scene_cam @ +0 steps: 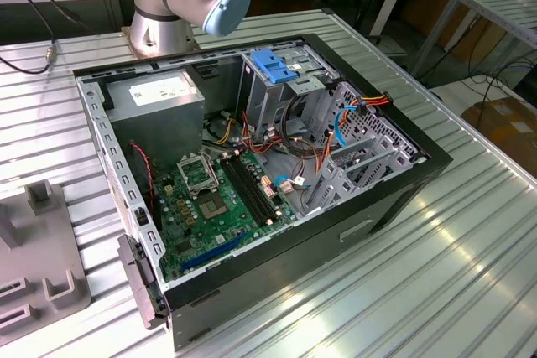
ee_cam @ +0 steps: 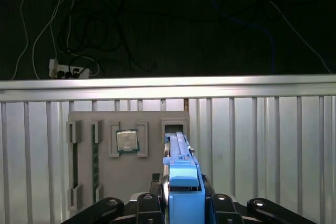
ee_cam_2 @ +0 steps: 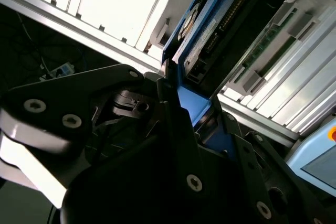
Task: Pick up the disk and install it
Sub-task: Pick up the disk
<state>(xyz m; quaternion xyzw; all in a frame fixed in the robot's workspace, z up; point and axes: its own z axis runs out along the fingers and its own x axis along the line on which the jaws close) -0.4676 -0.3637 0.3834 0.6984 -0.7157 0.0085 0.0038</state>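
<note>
My gripper (ee_cam: 182, 199) is shut on the disk (ee_cam: 181, 174), which I see edge-on in the first wrist view, with its blue plastic carrier between the black fingers (ee_cam: 149, 203). Its far end lines up with an open slot (ee_cam: 175, 127) in a grey fixture plate (ee_cam: 105, 182) on the table below. I cannot tell whether the disk touches that slot. In the second wrist view the disk (ee_cam_2: 226, 19) shows its black and silver body and its blue rail (ee_cam_2: 190, 103) clamped in the gripper (ee_cam_2: 197, 111).
An open computer case (scene_cam: 394, 199) lies on the slatted metal table (scene_cam: 470, 274), with a motherboard (scene_cam: 210, 199), grey power-supply box (scene_cam: 159, 98) and drive cage with a blue latch (scene_cam: 273, 64). The fixture plate (scene_cam: 42, 282) sits at the exterior view's left. A processor chip (ee_cam: 127, 141) rests on it.
</note>
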